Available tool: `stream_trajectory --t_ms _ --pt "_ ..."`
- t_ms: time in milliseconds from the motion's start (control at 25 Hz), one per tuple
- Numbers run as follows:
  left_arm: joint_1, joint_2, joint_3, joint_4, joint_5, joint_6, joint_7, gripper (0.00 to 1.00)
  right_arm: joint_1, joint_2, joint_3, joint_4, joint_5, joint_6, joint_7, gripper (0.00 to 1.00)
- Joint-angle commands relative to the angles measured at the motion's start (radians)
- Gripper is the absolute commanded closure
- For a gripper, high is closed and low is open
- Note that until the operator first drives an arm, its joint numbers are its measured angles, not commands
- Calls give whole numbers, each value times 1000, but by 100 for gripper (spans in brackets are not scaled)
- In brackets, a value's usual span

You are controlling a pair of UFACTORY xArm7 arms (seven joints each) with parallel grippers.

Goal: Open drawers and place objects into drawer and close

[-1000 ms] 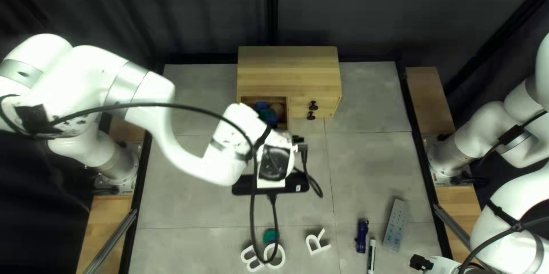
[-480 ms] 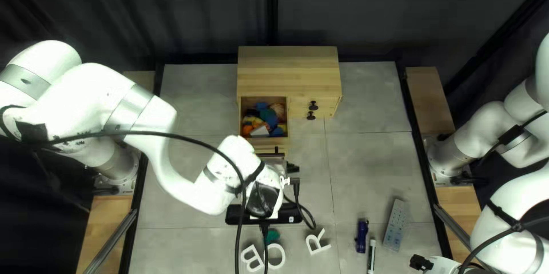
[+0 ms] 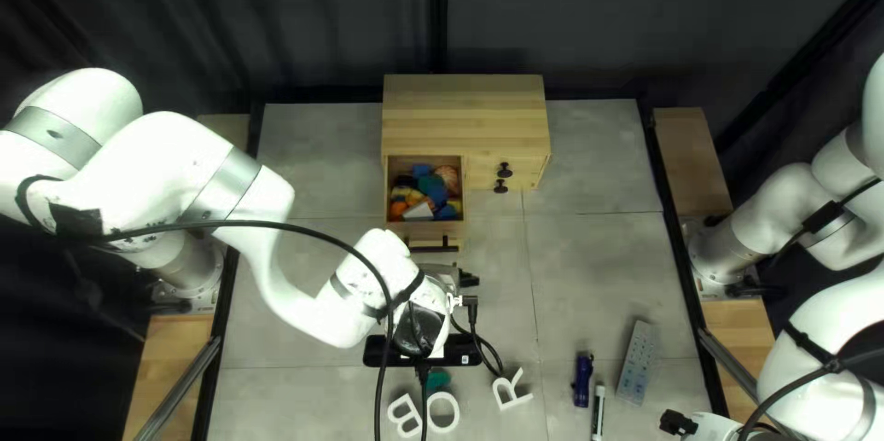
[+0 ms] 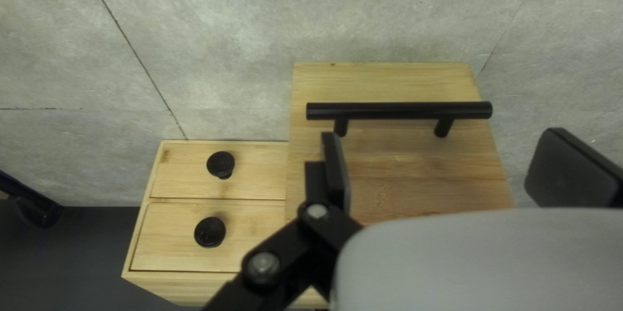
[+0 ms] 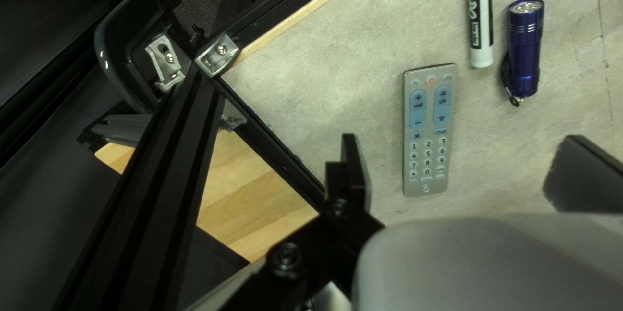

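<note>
Here we go: left gripper point(image 3: 441, 270), fingers wide apart, bar handle point(image 4: 399, 111) just ahead. The drawer point(image 3: 424, 231) is open; only the top left view shows colourful contents point(image 3: 433, 190), plus white letters B point(image 3: 404, 416), O point(image 3: 455, 411) and R point(image 3: 506, 392). Then 2 closed drawers point(image 4: 259, 174), flashlight point(image 5: 524, 48), marker point(image 5: 481, 12), remote point(image 5: 428, 130); the right wrist view reveals print on the last 2. Right gripper point(image 3: 709, 426): fingers spread.

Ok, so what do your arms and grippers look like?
My left arm and right arm are white and rounded, with silver-grey bands and black cables. The left gripper and right gripper each have two flat black fingers on black links.
</note>
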State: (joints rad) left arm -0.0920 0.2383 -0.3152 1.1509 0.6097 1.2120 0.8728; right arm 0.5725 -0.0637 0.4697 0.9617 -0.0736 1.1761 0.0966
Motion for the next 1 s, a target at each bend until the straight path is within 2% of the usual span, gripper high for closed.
stream_trajectory --t_ms 40,360,1000 --pt "-1 2 -1 -1 -1 -1 0 0 0 0 0 0 0 0 0 0" --pt "-14 21 -5 11 9 10 -14 0 0 0 0 0 0 0 0 0" --pt "-9 0 -1 -25 27 -4 -16 0 0 0 0 0 0 0 0 0"
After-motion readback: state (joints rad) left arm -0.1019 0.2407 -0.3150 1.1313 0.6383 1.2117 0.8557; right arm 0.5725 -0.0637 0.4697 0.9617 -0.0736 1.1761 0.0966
